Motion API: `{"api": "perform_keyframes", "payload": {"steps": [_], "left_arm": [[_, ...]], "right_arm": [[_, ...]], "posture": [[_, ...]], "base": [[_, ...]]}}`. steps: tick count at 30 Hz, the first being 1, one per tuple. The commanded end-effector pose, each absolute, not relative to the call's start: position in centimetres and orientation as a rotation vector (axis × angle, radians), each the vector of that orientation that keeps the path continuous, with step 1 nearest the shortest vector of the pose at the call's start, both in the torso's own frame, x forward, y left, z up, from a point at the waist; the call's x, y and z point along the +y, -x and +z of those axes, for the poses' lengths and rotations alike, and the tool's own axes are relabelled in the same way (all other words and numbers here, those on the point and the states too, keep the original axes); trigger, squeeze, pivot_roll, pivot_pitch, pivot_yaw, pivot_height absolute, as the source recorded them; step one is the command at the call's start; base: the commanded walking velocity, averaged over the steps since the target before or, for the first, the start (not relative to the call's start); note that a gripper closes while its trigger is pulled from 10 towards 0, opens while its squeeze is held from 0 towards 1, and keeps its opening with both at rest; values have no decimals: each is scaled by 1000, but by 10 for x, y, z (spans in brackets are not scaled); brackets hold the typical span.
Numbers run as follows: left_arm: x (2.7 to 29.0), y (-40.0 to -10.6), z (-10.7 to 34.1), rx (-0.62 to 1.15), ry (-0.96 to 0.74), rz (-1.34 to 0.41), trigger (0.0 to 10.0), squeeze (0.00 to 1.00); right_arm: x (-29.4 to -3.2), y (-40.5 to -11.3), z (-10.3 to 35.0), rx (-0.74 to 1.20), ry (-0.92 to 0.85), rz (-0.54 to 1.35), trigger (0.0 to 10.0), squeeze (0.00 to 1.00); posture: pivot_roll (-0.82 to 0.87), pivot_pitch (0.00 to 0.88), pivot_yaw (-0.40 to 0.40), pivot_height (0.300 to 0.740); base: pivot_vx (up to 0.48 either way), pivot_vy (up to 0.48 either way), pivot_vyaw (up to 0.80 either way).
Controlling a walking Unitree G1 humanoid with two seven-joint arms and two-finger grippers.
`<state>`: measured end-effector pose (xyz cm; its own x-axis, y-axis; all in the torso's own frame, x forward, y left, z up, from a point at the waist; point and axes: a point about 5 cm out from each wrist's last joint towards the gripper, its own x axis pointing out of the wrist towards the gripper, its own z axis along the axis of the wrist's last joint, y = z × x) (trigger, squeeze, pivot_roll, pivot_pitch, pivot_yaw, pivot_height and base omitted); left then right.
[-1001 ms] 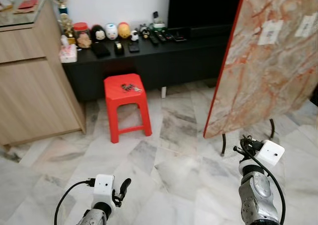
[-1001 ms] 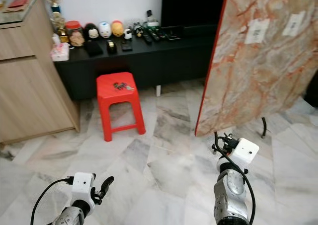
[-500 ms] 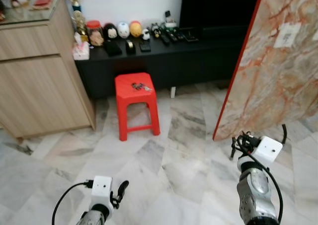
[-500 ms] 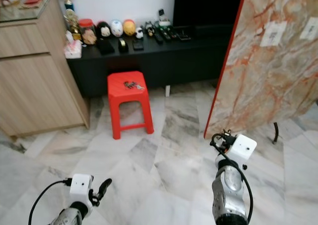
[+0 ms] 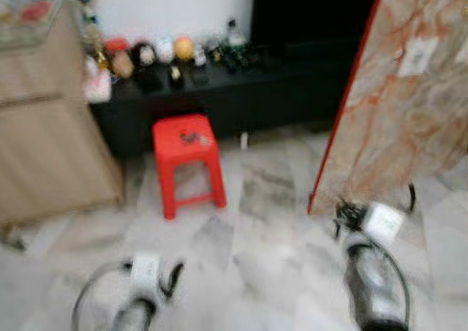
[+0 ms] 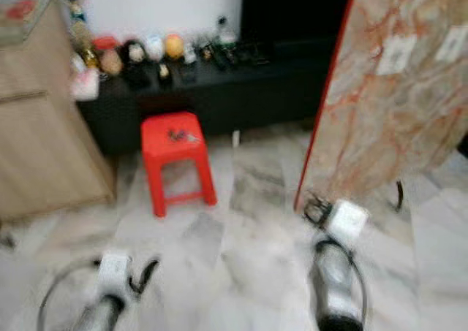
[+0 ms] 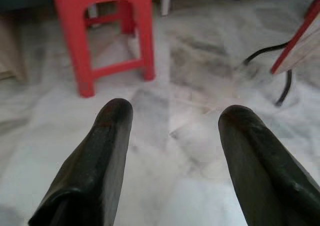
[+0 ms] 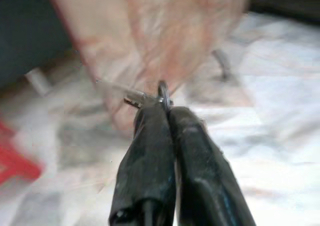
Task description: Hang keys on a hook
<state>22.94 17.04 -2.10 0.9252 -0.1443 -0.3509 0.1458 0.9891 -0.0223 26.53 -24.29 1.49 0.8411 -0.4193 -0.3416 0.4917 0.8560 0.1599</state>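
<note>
Through my head camera, blurred, I am facing a red stool (image 5: 184, 142) standing on the marble floor (image 5: 256, 250) just in front of a long black surface (image 5: 219, 97) crowded with small jars and figurines (image 5: 157, 53). A dark little bunch, too smeared to identify, is lying on the stool's seat. A wooden cabinet (image 5: 44, 126) is standing on my left, and a large marble-patterned panel with a red edge (image 5: 398, 104) is leaning on my right. My left end effector (image 5: 174, 278) is hanging low over the floor, and my right arm is reaching forward with its right end effector (image 5: 342, 215) near the foot of the panel.

Through my left wrist camera, my two black fingers (image 7: 107, 151) are standing wide apart, released and grasping nothing, pointing over the floor toward the stool's legs (image 7: 80, 61).

Through my right wrist camera, my fingers (image 8: 150, 151) are clenched tightly together, pinching the keys (image 8: 150, 96): a metal ring and a key blade are sticking out at the fingertips. The panel is filling the blurred background beyond them, with a corner of the stool off to one side.
</note>
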Motion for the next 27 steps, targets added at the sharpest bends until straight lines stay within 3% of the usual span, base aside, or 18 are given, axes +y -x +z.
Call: {"api": "perform_keyframes", "payload": {"steps": [1, 11, 27], "left_arm": [[184, -222, -25, 384, -31, -118, 10000, 0], [182, -221, -25, 384, -29, -119, 10000, 0], [180, -221, -26, 385, -19, -122, 10000, 0]], "right_arm": [[-217, -284, 32, 214, -261, -381, 10000, 0], [-208, -290, 43, 143, -197, -322, 10000, 0], [-219, -295, 56, 76, -195, -373, 10000, 0]], "posture": [[-5, 0, -31, 740], [-2, 0, -35, 740], [-3, 0, -39, 740]], "base": [[0, 0, 0], [0, 0, 0], [47, 0, 0]]}}
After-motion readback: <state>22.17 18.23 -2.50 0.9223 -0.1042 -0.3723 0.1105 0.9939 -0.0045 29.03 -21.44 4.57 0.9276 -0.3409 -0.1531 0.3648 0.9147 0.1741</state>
